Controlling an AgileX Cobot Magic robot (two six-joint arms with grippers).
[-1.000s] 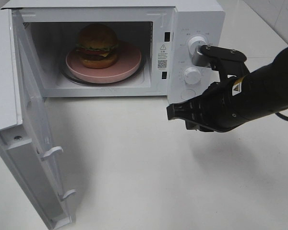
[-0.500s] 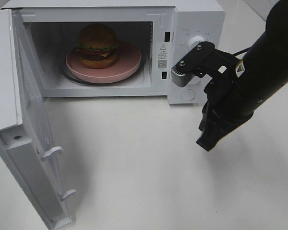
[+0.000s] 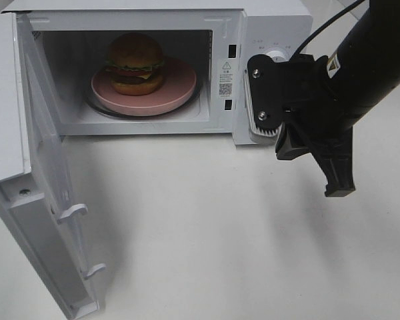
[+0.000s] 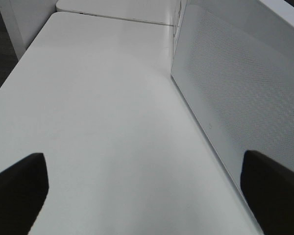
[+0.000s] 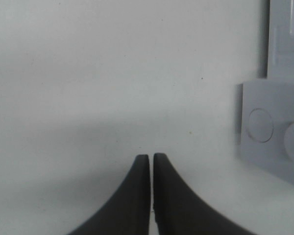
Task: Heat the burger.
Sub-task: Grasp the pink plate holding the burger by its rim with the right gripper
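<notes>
Inside the microwave [image 3: 273, 17], seen from the high camera, the burger [image 3: 135, 63] was found seated on the pink plate [image 3: 180, 90], with the door [image 3: 40, 187] swung wide. Loading was judged done, while shutting the door and starting the heat were judged outstanding. The right pincer [image 3: 340, 190] was held clenched and empty, pointing down over the white bench [image 3: 207, 240] before the control side. From the left wrist, the left pincer [image 4: 143, 164] was shown released and empty beside a perforated white panel, taken to be the door, which a sideways push was judged to suit; dark floor [image 4: 0, 58] was glimpsed past the bench edge. From the right wrist, bare, clean bench was seen under the closed tips, with a corner of the microwave front alongside.
</notes>
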